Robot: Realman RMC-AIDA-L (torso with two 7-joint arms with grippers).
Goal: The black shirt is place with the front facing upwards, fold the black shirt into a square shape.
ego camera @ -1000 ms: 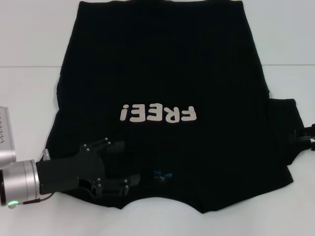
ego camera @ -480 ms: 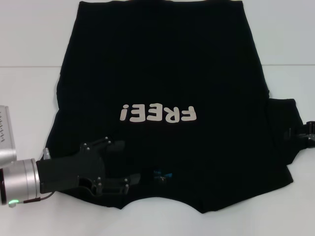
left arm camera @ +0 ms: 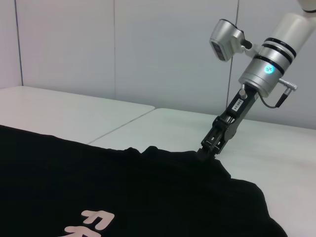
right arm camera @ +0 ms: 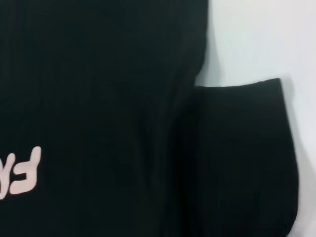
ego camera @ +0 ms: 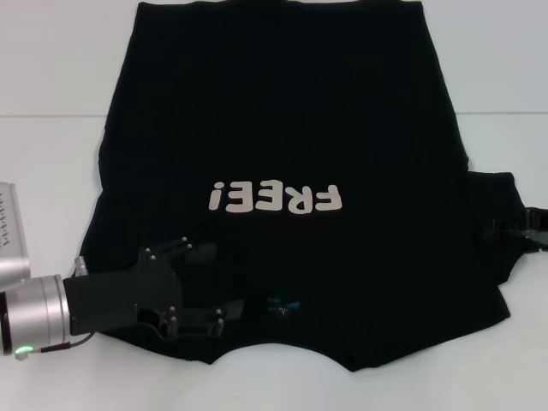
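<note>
The black shirt (ego camera: 282, 120) lies flat on the white table, front up, with off-white "FREE!" lettering (ego camera: 274, 197) and a small blue neck label (ego camera: 282, 304) at the near edge. My left gripper (ego camera: 214, 284) rests over the near left shoulder, open, with nothing between its fingers. My right gripper (ego camera: 524, 229) is at the outer edge of the right sleeve (ego camera: 492, 223). In the left wrist view the right gripper (left arm camera: 208, 149) pinches that sleeve (left arm camera: 197, 160), whose cloth rises slightly at the tips. The right wrist view shows the flat sleeve (right arm camera: 237, 158) beside the shirt body.
The white table (ego camera: 51, 68) stretches out on both sides of the shirt, with a seam line (ego camera: 43, 116) across it. A pale wall (left arm camera: 123, 49) stands behind. A silver housing (ego camera: 10, 235) of my left arm sits at the left edge.
My right gripper has crept slightly farther in over the sleeve. The left gripper and the shirt body have hardly moved.
</note>
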